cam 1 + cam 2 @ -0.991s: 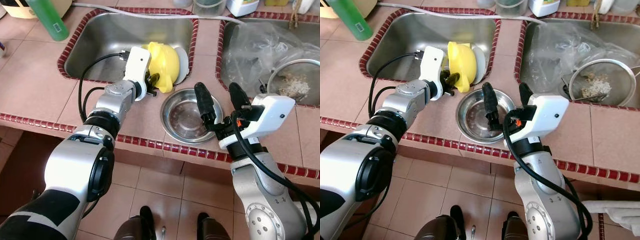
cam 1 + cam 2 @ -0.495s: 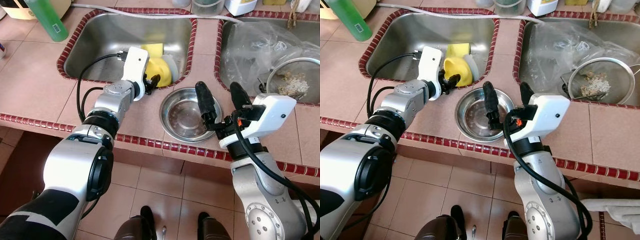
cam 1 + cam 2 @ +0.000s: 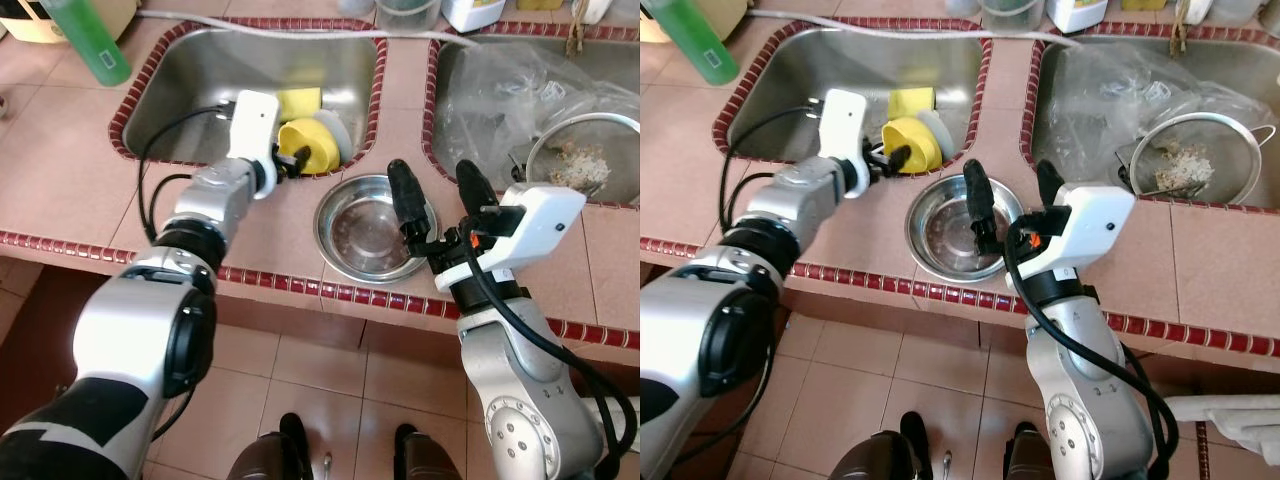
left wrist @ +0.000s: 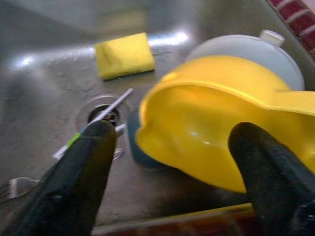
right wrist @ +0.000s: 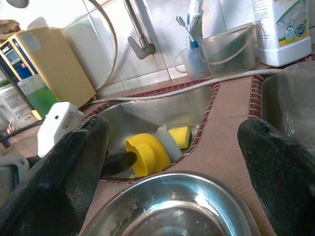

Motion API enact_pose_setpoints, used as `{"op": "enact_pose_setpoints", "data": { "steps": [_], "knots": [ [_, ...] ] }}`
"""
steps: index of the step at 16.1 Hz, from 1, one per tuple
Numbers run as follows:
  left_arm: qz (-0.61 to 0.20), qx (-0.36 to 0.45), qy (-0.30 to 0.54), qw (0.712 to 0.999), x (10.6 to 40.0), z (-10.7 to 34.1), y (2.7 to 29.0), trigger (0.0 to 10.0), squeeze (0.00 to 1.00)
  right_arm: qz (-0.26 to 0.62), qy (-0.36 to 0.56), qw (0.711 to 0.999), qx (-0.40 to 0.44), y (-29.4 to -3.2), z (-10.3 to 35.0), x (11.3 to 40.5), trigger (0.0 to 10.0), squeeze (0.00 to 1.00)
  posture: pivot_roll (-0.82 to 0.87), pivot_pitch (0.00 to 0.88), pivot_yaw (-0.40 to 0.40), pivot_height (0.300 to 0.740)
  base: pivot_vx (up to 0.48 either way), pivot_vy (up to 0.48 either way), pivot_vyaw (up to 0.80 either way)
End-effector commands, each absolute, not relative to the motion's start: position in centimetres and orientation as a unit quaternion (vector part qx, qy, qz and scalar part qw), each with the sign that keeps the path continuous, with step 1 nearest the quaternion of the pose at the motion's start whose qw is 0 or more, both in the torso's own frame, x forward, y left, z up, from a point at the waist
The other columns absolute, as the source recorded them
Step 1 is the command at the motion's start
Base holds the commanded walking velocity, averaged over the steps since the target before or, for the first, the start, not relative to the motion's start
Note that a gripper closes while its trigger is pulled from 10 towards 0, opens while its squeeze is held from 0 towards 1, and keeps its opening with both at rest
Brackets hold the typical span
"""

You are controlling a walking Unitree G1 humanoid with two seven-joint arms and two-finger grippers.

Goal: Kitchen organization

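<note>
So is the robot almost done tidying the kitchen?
Not nearly. Nothing looks put away yet. The left gripper reaches into the left sink at the yellow cup, fingers spread around it. The right gripper hovers open over the steel bowl on the counter. Left to do: the sponge, the strainer and plastic bag in the right sink.

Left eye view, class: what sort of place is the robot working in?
Most likely a home kitchen: a tiled counter holds a stainless steel double sink, a yellow sponge lies in the basin, and a round steel bowl sits beside it.
</note>
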State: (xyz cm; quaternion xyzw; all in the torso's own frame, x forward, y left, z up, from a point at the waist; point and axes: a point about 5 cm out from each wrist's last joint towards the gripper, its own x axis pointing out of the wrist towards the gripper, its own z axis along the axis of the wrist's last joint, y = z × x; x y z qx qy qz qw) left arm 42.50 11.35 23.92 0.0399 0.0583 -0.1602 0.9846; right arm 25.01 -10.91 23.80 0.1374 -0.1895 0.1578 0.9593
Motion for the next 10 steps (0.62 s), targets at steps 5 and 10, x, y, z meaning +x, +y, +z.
{"op": "enact_pose_setpoints", "data": {
  "steps": [5,10],
  "knots": [
    [-0.123,0.041,0.057,0.990,42.5,23.8,14.9,10.0,1.00,0.168,-0.174,0.962,0.129,-11.0,22.1,25.4,10.0,0.00,-0.19,0.160,0.106,0.740,0.000,0.000,0.00],
    [-0.132,0.016,0.036,0.991,42.3,24.0,15.5,10.0,1.00,0.170,-0.182,0.961,0.122,-11.3,22.0,26.1,10.0,0.00,-0.18,0.111,0.100,0.740,0.000,0.000,0.00]
  ]
}}
